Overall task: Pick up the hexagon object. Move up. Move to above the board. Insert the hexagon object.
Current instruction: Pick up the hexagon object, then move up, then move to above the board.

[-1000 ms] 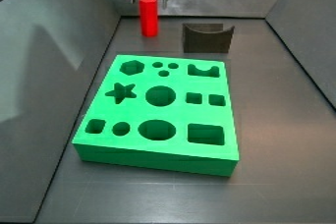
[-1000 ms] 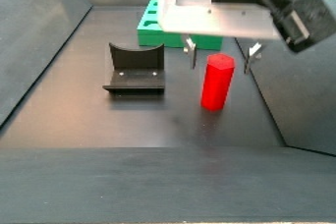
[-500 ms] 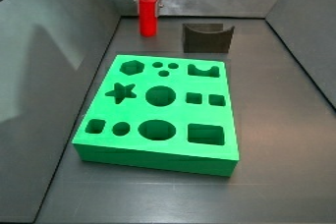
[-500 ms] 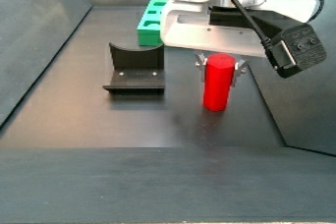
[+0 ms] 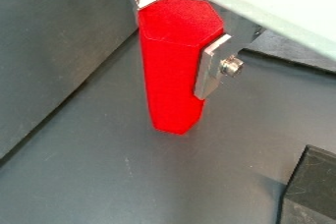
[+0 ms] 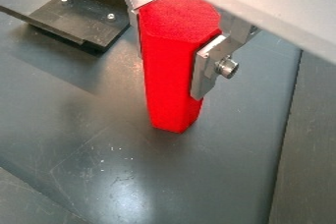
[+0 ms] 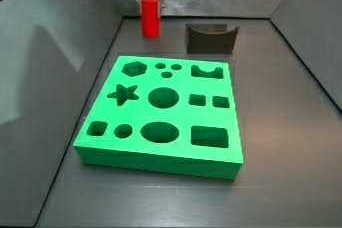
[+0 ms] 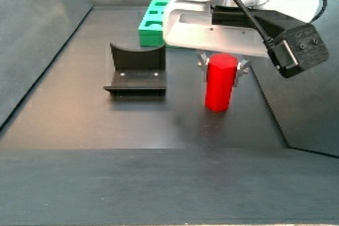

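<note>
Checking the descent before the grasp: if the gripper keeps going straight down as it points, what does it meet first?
Probably the dark grey floor. The gripper straddles the tall red hexagon prism, a silver finger on each side, so nothing else lies below the fingertips.

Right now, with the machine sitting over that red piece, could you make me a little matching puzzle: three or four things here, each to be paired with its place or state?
Things:
1. hexagon object
2. board
3. fixture
4. gripper

Places or states:
A. green slab, all holes unfilled
B. dark bracket standing alone on the floor
C. upright on the floor, red
D. jaws on either side of the red piece

Pairs: 1-C, 2-A, 3-B, 4-D
</note>
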Robot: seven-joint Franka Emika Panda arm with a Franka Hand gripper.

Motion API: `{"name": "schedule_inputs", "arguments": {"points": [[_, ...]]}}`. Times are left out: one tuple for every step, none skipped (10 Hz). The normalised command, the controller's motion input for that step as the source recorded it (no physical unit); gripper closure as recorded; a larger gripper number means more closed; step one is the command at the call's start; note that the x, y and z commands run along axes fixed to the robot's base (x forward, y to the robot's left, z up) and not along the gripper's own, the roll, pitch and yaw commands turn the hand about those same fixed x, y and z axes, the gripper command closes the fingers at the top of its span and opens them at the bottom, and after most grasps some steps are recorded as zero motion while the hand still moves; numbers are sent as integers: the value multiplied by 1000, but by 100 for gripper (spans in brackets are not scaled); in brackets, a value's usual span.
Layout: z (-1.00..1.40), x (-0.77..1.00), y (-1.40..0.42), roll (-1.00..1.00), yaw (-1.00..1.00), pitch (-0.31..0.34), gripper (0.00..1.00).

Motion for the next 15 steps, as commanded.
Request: {"name": "schedule_inputs", "arguments": {"points": [[0, 0, 0, 0, 0, 0, 100], [0, 0, 0, 0, 0, 0, 100], [0, 0, 0, 0, 0, 0, 100], [0, 0, 0, 0, 0, 0, 100], [833, 0, 0, 0, 0, 0, 100], [824, 35, 54, 7, -2, 1, 100], [733, 10, 51, 11, -7, 39, 100], [568, 2, 27, 27, -14, 68, 100], [431, -5, 17, 45, -17, 78, 100], [243, -6, 15, 71, -13, 83, 100], [1000, -29, 213, 8, 98, 98, 100], [1000, -29, 214, 15, 97, 103, 100], [1000, -27, 196, 26, 64, 109, 100], [1000, -23, 182, 45, 34, 107, 100], [1000, -24, 172, 59, 19, 106, 100]]}}
